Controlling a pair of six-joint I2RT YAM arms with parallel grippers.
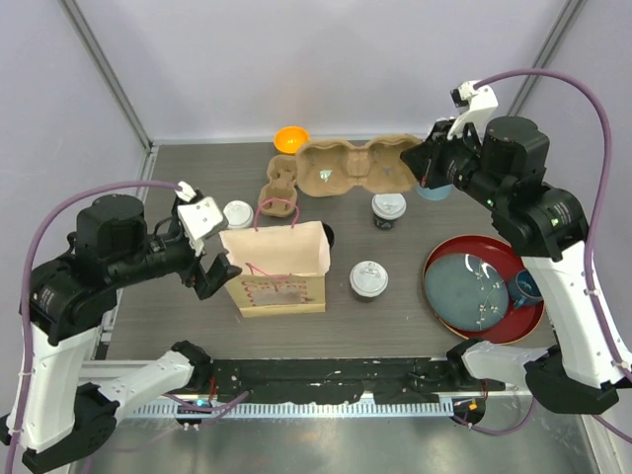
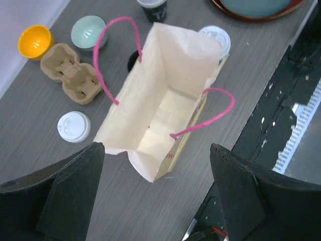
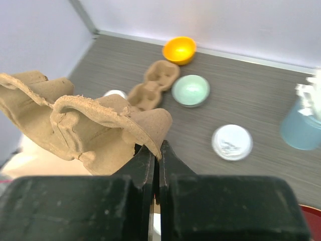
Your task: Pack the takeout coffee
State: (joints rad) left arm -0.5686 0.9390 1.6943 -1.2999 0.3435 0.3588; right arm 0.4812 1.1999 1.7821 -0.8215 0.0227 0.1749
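I see my left hand [image 2: 158, 196] spread wide over the paper bag [image 2: 165, 100], centre frame; my right hand [image 3: 156, 155] clamps the cardboard carrier [image 3: 85, 125], upper centre.

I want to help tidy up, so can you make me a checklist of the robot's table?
Surface: grey table, no spills seen.
Job's things: two lidded cups and another white lid outside the open, empty-looking paper bag.
Clutter: orange bowl, green bowl, blue tumbler, small cup carrier, red tray with blue mug.
Grippers: left gripper open by the bag; right gripper shut on the big cup carrier.
Cables: purple cables looping off both arms.
Surroundings: pale walls.
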